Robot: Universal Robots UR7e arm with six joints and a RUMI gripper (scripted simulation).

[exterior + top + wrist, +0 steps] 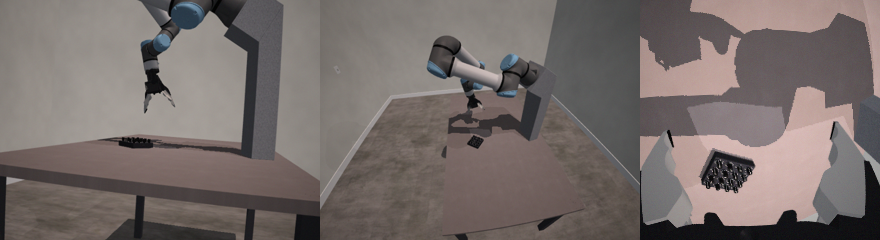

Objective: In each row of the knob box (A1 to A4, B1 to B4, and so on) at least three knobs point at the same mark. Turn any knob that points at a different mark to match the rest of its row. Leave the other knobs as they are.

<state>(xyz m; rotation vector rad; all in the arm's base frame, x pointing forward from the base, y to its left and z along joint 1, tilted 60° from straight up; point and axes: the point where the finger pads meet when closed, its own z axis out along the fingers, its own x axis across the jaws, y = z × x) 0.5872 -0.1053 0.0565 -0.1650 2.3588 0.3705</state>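
Observation:
The knob box (474, 141) is a small black square block with several black knobs on top. It lies flat on the brown table, toward the far left part. It also shows in the exterior view (135, 143) and in the wrist view (727, 172), low and left of centre. The knob marks are too small to read. My gripper (158, 105) hangs high above the table, above and a little beyond the box, apart from it. Its two fingers (475, 109) stand wide open with nothing between them (752, 145).
The grey arm pedestal (537, 103) stands on the table's far right side, right of the box. The arm's dark shadows lie across the table behind the box. The table's left edge runs close to the box.

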